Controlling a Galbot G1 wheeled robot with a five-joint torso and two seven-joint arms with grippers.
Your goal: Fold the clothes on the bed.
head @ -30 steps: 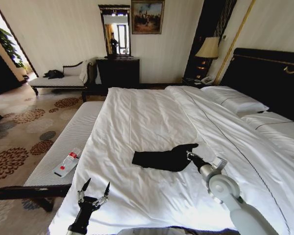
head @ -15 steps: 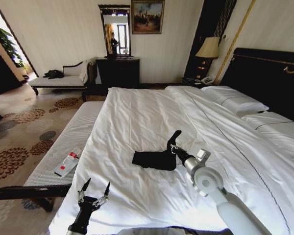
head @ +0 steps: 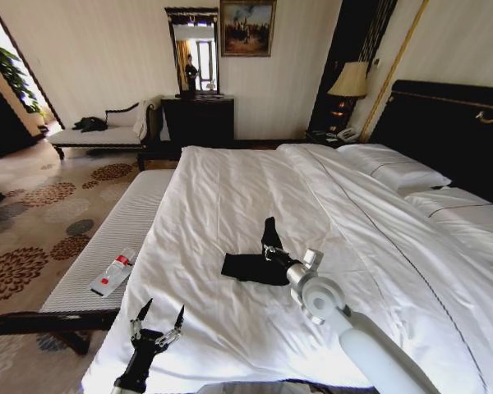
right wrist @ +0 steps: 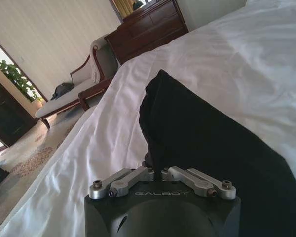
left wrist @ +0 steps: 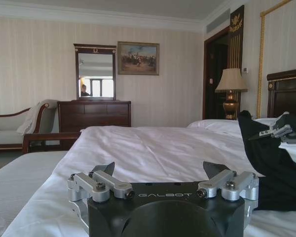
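The clothes (head: 245, 266) are a black garment lying in the middle of the bed (head: 230, 189), on the white duvet. My right gripper (head: 270, 251) is shut on one edge of the black cloth and holds it up as a peak above the flat remainder. In the right wrist view the fingers (right wrist: 138, 175) are pinched together on the dark fabric (right wrist: 202, 133). My left gripper (head: 158, 317) stands open near the foot edge of the bed, apart from the garment; its view shows the cloth (left wrist: 266, 163) off to one side.
A striped bench (head: 107, 254) runs along the bed's left side with a white and red pack (head: 112, 275) on it. A dark headboard (head: 452, 131) and pillows (head: 394, 164) are at the right. A chaise (head: 107, 131), dresser (head: 197, 119) and lamp (head: 349, 82) stand by the far wall.
My right gripper has moved left and toward the foot of the bed, carrying the cloth's edge up and over the rest, so the garment looks narrower. The left arm has not moved.
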